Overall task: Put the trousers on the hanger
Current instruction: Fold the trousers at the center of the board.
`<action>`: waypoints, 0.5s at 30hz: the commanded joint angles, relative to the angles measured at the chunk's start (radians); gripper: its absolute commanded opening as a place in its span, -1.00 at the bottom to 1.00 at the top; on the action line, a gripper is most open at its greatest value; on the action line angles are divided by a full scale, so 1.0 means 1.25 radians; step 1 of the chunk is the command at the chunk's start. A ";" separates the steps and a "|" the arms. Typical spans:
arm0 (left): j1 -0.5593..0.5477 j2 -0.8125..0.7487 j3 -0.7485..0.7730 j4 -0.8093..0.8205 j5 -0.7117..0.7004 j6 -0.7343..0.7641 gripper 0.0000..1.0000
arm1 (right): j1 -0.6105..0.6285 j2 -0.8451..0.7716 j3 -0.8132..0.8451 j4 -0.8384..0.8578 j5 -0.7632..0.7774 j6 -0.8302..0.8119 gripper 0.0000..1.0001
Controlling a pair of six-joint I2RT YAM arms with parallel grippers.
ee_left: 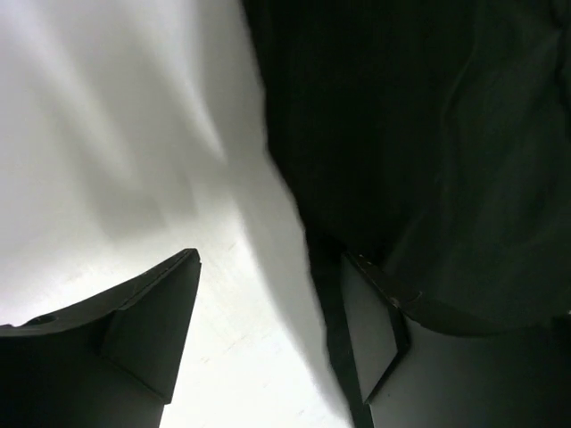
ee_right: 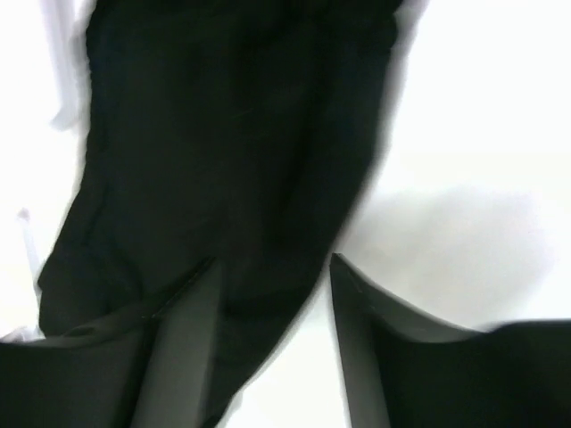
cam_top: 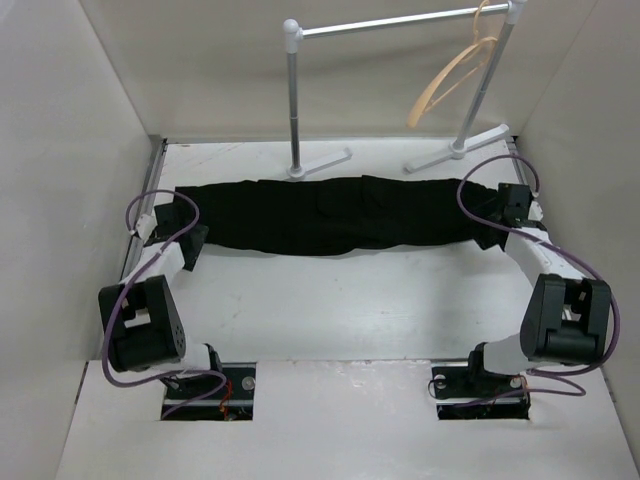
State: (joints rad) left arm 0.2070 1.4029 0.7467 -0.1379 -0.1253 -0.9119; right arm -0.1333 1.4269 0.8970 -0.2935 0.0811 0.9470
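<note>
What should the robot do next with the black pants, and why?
Probably lift the right gripper away from the trousers and toward the hanger. Both it and the left gripper stand open, the trousers lie flat on the table, and the hanger hangs untouched on the rack.

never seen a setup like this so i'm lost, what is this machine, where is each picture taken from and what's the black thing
Two robot arms are bolted at a white table's near edge. The wide picture looks down from above and behind them. The other two come from a camera on each wrist, so the dark wedges there are that arm's own fingers. The black thing is a pair of trousers stretched across the table. The left tool is at one end, the right tool at the other, both open, holding nothing. Behind, a wooden hanger hangs on a rack.
</note>
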 commanded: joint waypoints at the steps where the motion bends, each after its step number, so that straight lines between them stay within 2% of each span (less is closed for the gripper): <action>1: 0.014 0.047 0.015 0.175 0.068 -0.047 0.26 | -0.044 0.013 -0.008 0.076 -0.029 0.000 0.26; 4: 0.018 0.112 0.025 0.229 0.090 -0.057 0.30 | -0.068 0.063 0.009 0.092 -0.061 -0.011 0.40; 6: 0.024 0.151 0.028 0.240 0.090 -0.067 0.31 | -0.083 0.101 0.031 0.093 -0.075 -0.013 0.41; 11: 0.035 0.208 0.033 0.244 0.067 -0.080 0.24 | -0.103 0.131 0.035 0.078 -0.064 -0.002 0.30; 15: 0.042 0.243 0.055 0.249 0.051 -0.080 0.10 | -0.103 0.158 0.035 0.070 -0.049 -0.005 0.24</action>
State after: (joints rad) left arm 0.2489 1.6604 0.8024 0.1967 -0.0311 -1.0073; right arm -0.2550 1.6066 0.9028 -0.2321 0.0074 0.9424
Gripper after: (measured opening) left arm 0.560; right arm 0.622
